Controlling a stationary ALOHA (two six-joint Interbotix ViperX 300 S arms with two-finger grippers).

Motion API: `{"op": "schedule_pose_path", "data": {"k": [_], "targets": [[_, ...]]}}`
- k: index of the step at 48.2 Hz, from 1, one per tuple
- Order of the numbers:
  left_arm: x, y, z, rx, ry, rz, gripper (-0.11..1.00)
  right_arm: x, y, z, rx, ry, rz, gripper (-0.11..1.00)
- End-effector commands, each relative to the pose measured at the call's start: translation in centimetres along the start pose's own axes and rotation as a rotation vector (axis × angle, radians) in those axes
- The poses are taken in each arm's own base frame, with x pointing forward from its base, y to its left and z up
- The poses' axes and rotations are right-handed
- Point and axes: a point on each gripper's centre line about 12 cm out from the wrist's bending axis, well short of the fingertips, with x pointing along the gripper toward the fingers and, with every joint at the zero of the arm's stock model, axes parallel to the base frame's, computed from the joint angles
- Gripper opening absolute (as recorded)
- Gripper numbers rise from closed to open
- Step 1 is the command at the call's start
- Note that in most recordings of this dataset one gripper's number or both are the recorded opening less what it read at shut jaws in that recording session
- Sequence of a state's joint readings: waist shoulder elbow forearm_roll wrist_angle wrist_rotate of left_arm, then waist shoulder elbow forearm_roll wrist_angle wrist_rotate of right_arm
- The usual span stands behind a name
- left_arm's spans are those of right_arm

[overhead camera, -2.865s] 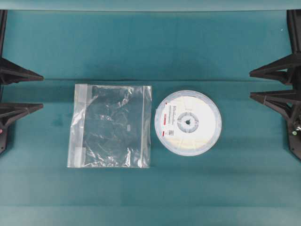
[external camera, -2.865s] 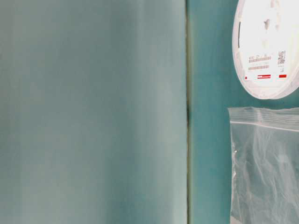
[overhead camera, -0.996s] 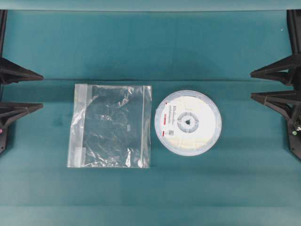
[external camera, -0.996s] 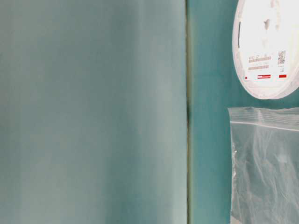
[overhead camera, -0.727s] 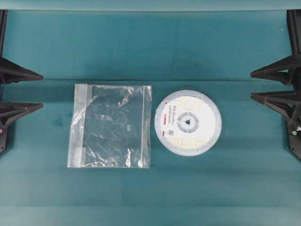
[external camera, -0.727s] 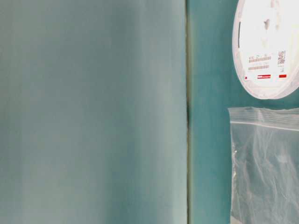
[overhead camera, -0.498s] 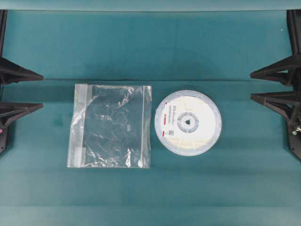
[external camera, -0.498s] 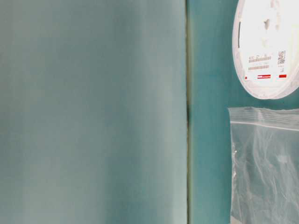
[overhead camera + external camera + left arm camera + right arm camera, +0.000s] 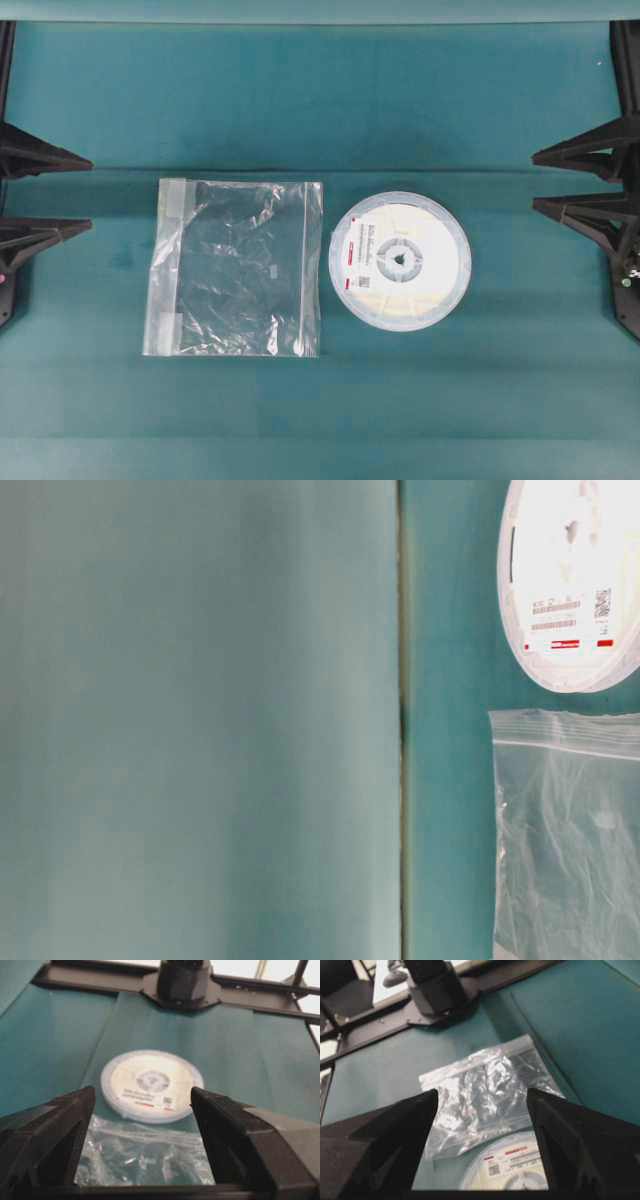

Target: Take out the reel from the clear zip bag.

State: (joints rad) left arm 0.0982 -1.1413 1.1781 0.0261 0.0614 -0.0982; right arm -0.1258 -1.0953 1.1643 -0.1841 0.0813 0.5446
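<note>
At the left edge of the teal table (image 9: 300, 100), the left gripper (image 9: 88, 195) rests with its two black fingers (image 9: 40, 158) spread wide and nothing between them, well apart from the things in the middle. Next along, left of the table's centre, the clear zip bag (image 9: 235, 268) lies flat and crinkled, its whitish zip strip (image 9: 172, 265) running down the side that faces the reel; it looks empty. Just beside the bag's zip side, with a thin gap of bare cloth between them, the reel (image 9: 400, 260) lies flat outside the bag, a white round disc with a cream face, a grey hub (image 9: 399, 260) with a small hole, and a white label (image 9: 360, 262) with red marks and a QR code on the side nearest the bag. At the right edge of the table, the right gripper (image 9: 532, 180) also stands wide with nothing in its grasp, well clear of the reel. The left wrist view looks between its own spread fingers (image 9: 55, 1130) over the bag (image 9: 145, 1155) to the reel (image 9: 152, 1085) beyond; the right wrist view looks between its own fingers (image 9: 580, 1140) over the reel (image 9: 512, 1167) to the bag (image 9: 485, 1090). The table-level view catches only part of the reel (image 9: 575, 580) and one end of the bag (image 9: 565, 840) lying close together.
</note>
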Motion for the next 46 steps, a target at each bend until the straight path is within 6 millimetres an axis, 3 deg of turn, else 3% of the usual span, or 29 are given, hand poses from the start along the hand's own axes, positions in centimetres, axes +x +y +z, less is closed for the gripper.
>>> {"op": "schedule_pose_path", "data": {"k": [1,39,46], "targets": [[0.17,-0.08,0.69,0.005,-0.012,-0.002,0.86,0.06,0.09,0.36,-0.009,-0.009,0.001,0.87],[0.18,-0.07,0.66,0.014,-0.009,-0.002,0.86,-0.19,0.01,0.34,-0.007,0.0,-0.008,0.87],[-0.22,-0.12,1.45,0.02,-0.017,-0.001,0.86,-0.25,0.03,0.45,-0.007,-0.005,-0.008,0.87]]}}
